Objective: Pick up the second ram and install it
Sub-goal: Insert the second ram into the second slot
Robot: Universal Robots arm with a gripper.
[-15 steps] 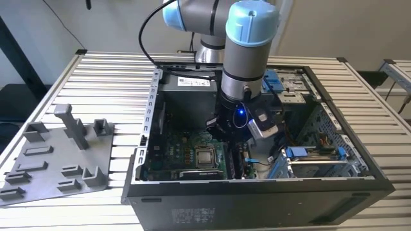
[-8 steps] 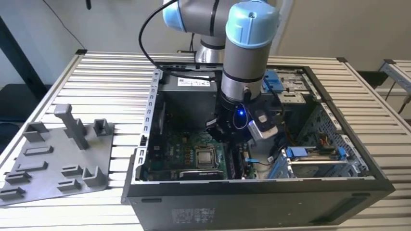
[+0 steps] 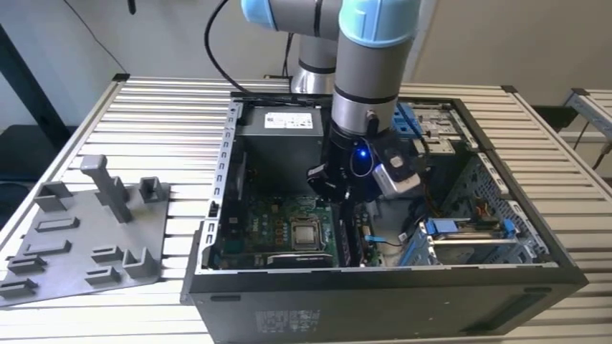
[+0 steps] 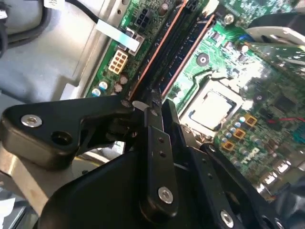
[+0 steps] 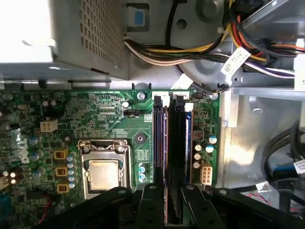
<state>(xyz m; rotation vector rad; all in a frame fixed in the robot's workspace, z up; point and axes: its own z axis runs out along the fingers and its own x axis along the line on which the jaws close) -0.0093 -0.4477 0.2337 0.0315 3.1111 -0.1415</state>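
Slatted metal bench point(image 3: 172, 107) carries an open computer case point(image 3: 383, 287) beside a grey holder tray point(image 3: 82, 244). No print legible except the Dell logo on the motherboard. Gripper point(image 5: 167, 202) is inside the case, fingers point(image 4: 155, 143) part open at the second ram point(image 5: 167, 157), standing in the motherboard point(image 5: 109, 119) slots. First wrist view adds the processor socket point(image 5: 102, 169).
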